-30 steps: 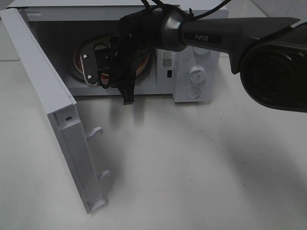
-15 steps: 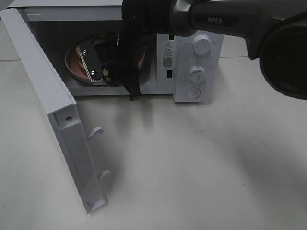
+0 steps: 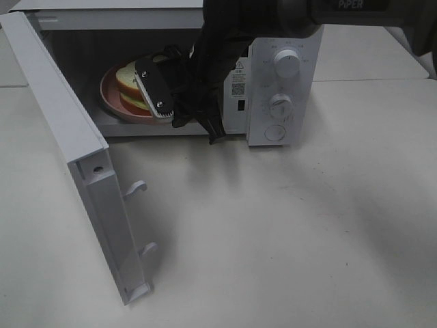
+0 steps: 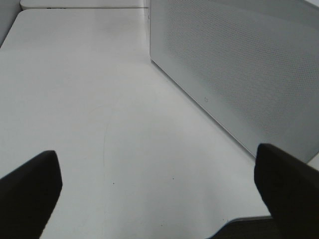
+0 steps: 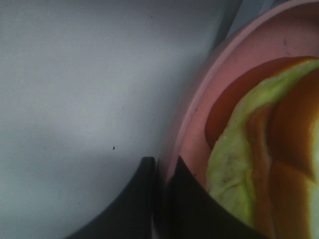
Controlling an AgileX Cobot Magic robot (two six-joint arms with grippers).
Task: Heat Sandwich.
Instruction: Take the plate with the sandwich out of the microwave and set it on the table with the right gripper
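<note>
The sandwich, white bread with green lettuce and red filling, lies on a round pink plate inside the open microwave. My right gripper reaches into the cavity from the right and is shut on the plate's rim. In the right wrist view its dark fingers pinch the plate's rim, with the sandwich's lettuce right beside them. My left gripper stands wide open and holds nothing, low over the table beside the microwave's open door.
The microwave door hangs open at the left, swung out toward the front, with two latch hooks on its edge. The control panel with its knobs is at the right of the cavity. The white table spreads in front.
My right arm has swung up and to the right, uncovering the sandwich. The gripper stays shut on the plate's rim, and the plate has shifted inside the cavity.
</note>
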